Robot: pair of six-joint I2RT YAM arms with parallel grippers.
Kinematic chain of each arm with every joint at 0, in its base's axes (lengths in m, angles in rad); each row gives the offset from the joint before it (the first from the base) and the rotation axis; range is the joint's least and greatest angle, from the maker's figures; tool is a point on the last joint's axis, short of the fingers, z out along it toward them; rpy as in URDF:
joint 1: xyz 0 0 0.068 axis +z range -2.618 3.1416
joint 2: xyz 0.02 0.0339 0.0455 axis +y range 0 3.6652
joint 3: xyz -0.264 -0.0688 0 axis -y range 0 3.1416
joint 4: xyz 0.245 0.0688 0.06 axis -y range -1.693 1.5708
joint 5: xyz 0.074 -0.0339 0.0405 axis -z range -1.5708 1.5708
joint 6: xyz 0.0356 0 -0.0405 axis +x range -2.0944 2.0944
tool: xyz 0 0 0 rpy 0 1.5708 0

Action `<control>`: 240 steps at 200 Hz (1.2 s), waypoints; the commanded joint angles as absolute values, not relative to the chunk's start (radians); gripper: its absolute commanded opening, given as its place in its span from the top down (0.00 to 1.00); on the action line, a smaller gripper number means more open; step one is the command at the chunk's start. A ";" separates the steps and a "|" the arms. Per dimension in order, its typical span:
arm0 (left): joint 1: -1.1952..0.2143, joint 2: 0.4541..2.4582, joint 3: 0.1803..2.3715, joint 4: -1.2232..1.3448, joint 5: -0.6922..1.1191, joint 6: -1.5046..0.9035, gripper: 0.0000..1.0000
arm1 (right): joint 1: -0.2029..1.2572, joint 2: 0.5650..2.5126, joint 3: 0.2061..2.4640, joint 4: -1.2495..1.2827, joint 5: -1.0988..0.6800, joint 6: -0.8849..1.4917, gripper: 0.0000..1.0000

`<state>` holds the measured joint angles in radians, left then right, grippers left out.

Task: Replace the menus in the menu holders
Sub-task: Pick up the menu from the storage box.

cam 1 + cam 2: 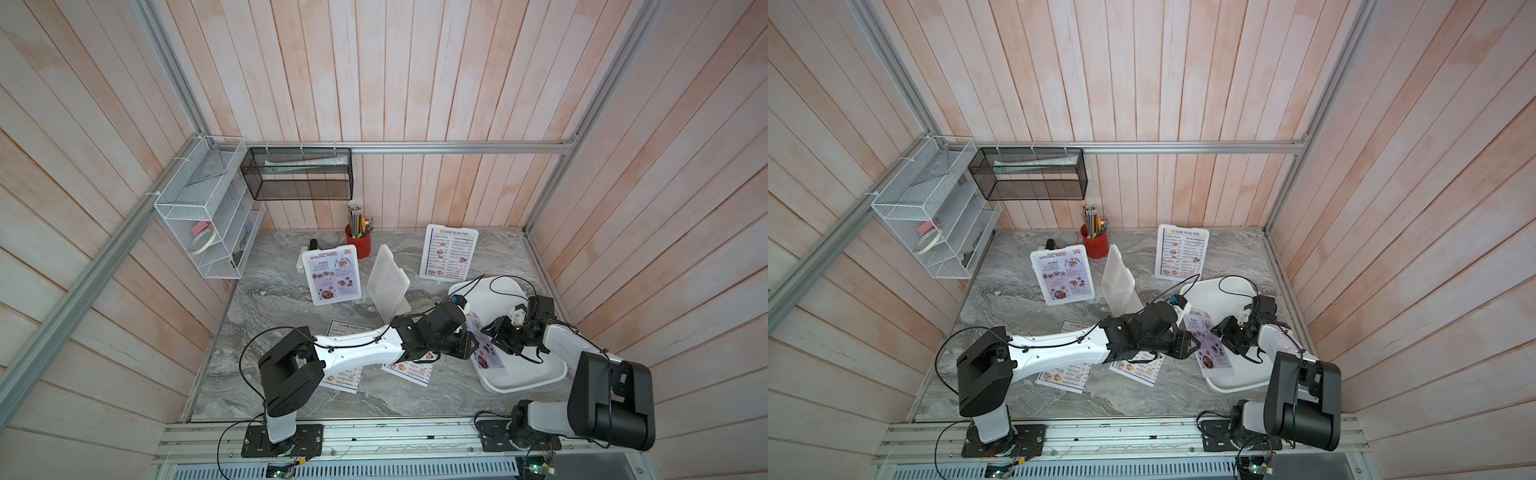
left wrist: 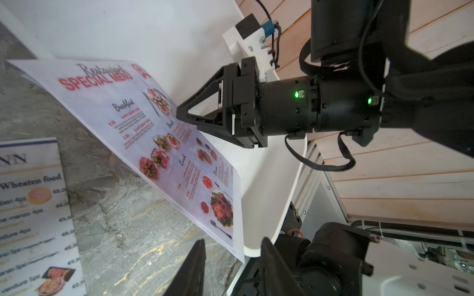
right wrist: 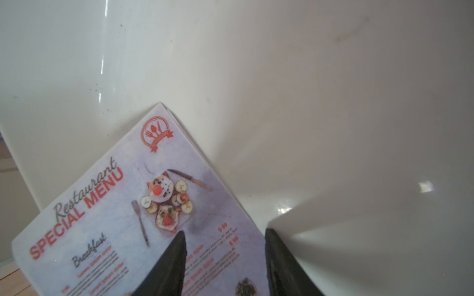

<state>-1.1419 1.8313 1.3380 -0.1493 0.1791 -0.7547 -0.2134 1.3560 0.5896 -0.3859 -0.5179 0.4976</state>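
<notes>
A lilac SPECIAL MENU sheet (image 2: pixel 143 133) lies slanted over the rim of the white tray (image 2: pixel 179 38), with another sheet's edge under it. My right gripper (image 3: pixel 224 230) is open, one finger over the sheet, the other over the tray (image 3: pixel 307 102). Beyond the open left gripper (image 2: pixel 232 242) is the sheet's near corner, not between the fingers. In both top views three menu holders stand at the back: one with a SPECIAL MENU (image 1: pixel 331 276), an empty one (image 1: pixel 388 284), one with a DIM SUM INN menu (image 1: pixel 449 252). Two DIM SUM INN sheets (image 1: pixel 409 368) lie under the left arm.
A red pencil cup (image 1: pixel 358 243) stands at the back between the holders. A white wire rack (image 1: pixel 199 216) and a black mesh basket (image 1: pixel 297 174) hang on the walls. The tray (image 1: pixel 532 374) fills the table's right side, close to the wall.
</notes>
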 commanded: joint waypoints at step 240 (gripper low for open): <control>-1.132 1.976 1.361 -0.034 0.184 -0.795 0.67 | -0.218 1.383 0.585 -0.387 -0.502 0.482 0.53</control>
